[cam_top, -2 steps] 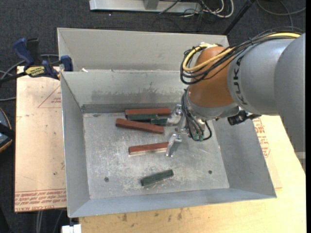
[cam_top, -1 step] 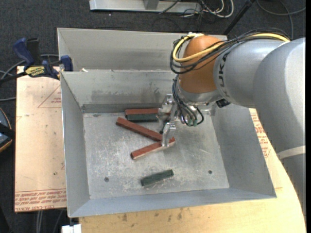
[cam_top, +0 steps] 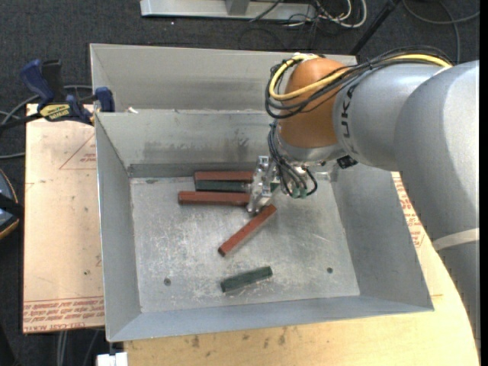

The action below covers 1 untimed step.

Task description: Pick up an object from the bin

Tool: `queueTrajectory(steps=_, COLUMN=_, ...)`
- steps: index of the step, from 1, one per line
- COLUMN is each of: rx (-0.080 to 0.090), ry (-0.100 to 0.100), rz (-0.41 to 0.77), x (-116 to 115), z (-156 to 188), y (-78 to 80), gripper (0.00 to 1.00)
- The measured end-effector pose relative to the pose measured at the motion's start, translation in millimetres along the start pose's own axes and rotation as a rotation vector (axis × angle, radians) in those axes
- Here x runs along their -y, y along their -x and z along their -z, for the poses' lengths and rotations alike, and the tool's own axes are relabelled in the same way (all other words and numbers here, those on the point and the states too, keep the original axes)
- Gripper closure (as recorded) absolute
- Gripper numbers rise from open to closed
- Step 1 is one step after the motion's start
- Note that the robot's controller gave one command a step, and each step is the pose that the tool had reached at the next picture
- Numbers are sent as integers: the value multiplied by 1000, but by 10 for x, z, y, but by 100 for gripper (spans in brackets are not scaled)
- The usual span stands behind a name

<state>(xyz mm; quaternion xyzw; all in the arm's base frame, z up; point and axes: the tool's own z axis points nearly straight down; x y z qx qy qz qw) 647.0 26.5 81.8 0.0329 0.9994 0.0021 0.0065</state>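
My gripper hangs low over the middle of the bin, its metal fingers down among the right ends of the bars. A long reddish-brown bar lies flat with its right end at the fingertips. Just behind it lies a bar with a reddish-brown strip at the back and a dark green strip along its front. A third reddish-brown bar slants from the fingertips down to the left. I cannot make out whether anything sits between the fingers.
A short dark green block lies alone near the bin's front wall. The arm with its orange cover and yellow cables reaches in from the right and hides the bin's back right part.
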Motion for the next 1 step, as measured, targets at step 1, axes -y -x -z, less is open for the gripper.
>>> queueTrajectory(steps=1, rx=0, ry=0, rz=0, x=0, z=0, y=0, gripper=100)
